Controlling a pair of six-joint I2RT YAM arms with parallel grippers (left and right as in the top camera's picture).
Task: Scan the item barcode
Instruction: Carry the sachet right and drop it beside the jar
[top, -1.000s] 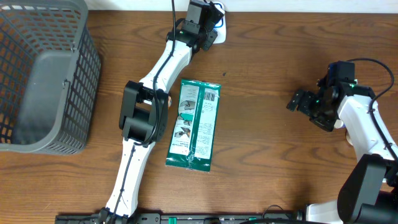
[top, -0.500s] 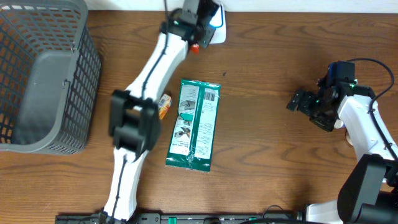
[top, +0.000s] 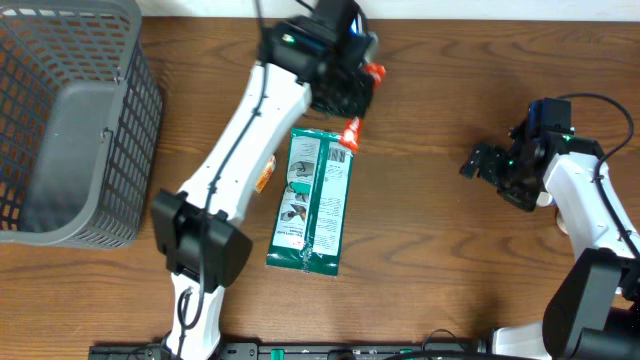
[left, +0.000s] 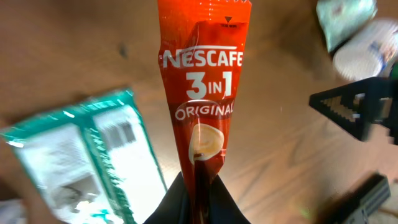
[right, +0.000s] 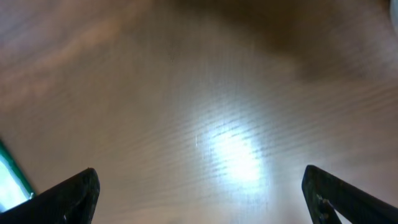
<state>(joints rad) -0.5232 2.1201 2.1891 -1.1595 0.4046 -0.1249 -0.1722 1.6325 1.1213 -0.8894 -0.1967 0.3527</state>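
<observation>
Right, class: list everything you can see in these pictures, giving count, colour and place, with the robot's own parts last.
basket: one, grey, far left of the table
packet: one, green and white, flat at the table's centre
coffee sachet: one, red, in the left gripper, near the packet's top end
small item: one, orange-yellow, left of the packet, partly hidden by the arm
table: one, brown wood
left gripper: one, black, shut on the coffee sachet
right gripper: one, black, open and empty, at the right
</observation>
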